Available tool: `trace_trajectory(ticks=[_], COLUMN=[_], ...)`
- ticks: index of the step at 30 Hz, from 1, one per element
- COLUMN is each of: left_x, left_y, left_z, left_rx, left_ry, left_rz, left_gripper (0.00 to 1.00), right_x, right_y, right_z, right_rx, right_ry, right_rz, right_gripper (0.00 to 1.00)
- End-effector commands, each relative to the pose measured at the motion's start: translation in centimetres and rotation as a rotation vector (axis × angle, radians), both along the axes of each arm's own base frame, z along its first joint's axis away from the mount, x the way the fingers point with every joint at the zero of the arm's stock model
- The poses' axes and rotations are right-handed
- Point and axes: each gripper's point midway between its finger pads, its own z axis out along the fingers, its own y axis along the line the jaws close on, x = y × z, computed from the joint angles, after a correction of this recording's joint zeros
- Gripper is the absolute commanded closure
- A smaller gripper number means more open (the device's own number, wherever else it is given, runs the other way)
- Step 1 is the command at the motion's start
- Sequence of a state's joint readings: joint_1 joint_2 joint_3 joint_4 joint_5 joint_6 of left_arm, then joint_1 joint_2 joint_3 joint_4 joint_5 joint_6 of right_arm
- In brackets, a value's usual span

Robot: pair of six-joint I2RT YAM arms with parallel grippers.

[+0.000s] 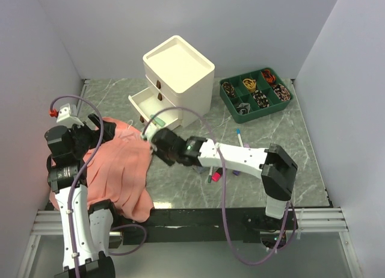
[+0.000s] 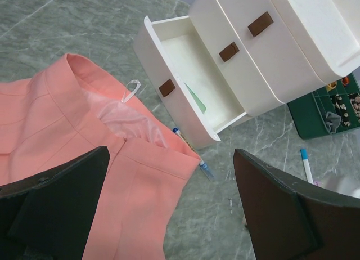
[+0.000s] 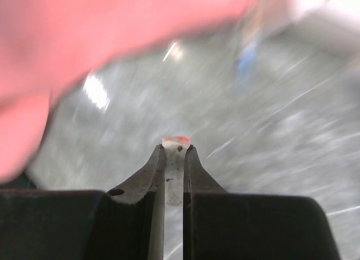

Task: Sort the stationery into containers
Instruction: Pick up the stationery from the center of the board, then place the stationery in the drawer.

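Probably a lab, bare white partition walls (image 1: 180,19), marble-patterned tabletop (image 1: 271,133)

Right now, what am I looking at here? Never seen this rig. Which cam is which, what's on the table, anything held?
Two robot arms are bolted at the table's near edge. The top view looks down from behind them. The other two are wrist cameras, each showing its own fingers.

On the table stand a white cabinet with its lowest drawer pulled out, a green divided tray, a pink cloth, and loose pens.

The left gripper is open over the cloth, holding nothing. The right gripper is shut on a thin pale item with a red tip; the picture is too blurred to say what it is.
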State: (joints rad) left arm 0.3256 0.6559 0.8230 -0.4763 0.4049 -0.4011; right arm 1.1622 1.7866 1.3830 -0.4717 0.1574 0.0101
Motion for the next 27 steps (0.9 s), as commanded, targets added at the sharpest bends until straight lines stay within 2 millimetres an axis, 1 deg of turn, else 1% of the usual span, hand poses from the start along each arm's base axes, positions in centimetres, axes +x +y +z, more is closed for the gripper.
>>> trace_trajectory(ticks=[1,2,4,5,6,7,8,9,10,11,12,13,14,15,16,19,20,21,23,24,26,27], left_x=[0.3,0.3,0.4,0.4,0.5,0.5,0.6,0.6,0.7,0.7,0.7,0.7,0.7,0.7,0.7,1.0,1.1,1.1,1.3,1.5,1.7,1.9], left_y=[0.2,0.1,0.0,0.0,-0.1,-0.2,-0.2,-0.3,-0.3,-0.4,-0.4,-0.4,-0.4,-0.3,-0.3,-0.1,0.0,-0.1,-0.1,-0.1,-0.2,-0.1], left_z=[1.8,1.7,1.4,1.4,1.3,1.2,1.2,1.2,1.1,1.0,0.6,0.4,0.3,0.1,-0.1,-0.1,-0.2,-0.1,0.0,0.0,0.2,-0.1], left_rx=[0.029,0.022,0.011,0.010,0.008,0.006,0.005,0.004,0.003,0.002,0.000,-0.003,-0.005,-0.006,-0.005,-0.002,0.000,0.000,-0.003,-0.005,-0.002,-0.008], left_ry=[-0.046,-0.045,-0.033,-0.032,-0.032,-0.029,-0.028,-0.027,-0.026,-0.025,-0.016,-0.012,-0.007,-0.001,0.003,0.005,0.006,0.005,0.004,0.008,0.004,0.012], left_rz=[0.002,-0.002,-0.005,-0.008,-0.017,-0.023,-0.025,-0.031,-0.031,-0.035,-0.037,-0.038,-0.037,-0.034,-0.031,-0.029,-0.027,-0.028,-0.037,-0.040,-0.047,-0.048], left_gripper=[0.01,0.00,0.00,0.01,0.01,0.01,0.00,0.00,0.01,0.01,0.00,0.01,0.01,0.01,0.01,0.01,0.01,0.01,0.01,0.01,0.00,0.01], right_x=[8.1,10.4,12.9,14.4,16.0,17.3,18.3,19.6,20.5,21.3,21.9,22.4,22.8,23.0,23.1,23.6,23.7,23.8,23.9,23.9,23.6,23.3], right_y=[1.2,1.5,1.7,2.6,2.3,2.8,3.3,3.1,3.6,4.0,4.1,4.6,5.0,5.3,5.7,6.4,6.6,6.6,6.8,6.8,6.8,6.9], right_z=[6.8,7.3,7.6,8.1,8.3,9.8,9.1,9.2,10.6,9.5,9.5,10.4,9.5,9.3,9.7,9.2,8.7,8.4,7.9,7.9,8.3,8.6], right_rx=[0.127,0.140,0.141,0.157,0.157,0.183,0.177,0.177,0.204,0.192,0.195,0.215,0.206,0.207,0.222,0.237,0.231,0.228,0.221,0.221,0.228,0.233], right_ry=[-0.225,-0.254,-0.288,-0.309,-0.325,-0.358,-0.365,-0.379,-0.403,-0.396,-0.400,-0.418,-0.414,-0.415,-0.419,-0.418,-0.413,-0.412,-0.410,-0.409,-0.399,-0.396], right_rz=[-0.078,-0.114,-0.137,-0.151,-0.178,-0.185,-0.186,-0.204,-0.212,-0.213,-0.219,-0.218,-0.218,-0.216,-0.215,-0.219,-0.217,-0.219,-0.220,-0.219,-0.207,-0.200], right_gripper=[1.00,1.00,1.00,1.00,1.00,1.00,1.00,1.00,1.00,1.00,1.00,1.00,1.00,1.00,1.00,1.00,1.00,0.98,0.88,0.75,0.61,0.56])
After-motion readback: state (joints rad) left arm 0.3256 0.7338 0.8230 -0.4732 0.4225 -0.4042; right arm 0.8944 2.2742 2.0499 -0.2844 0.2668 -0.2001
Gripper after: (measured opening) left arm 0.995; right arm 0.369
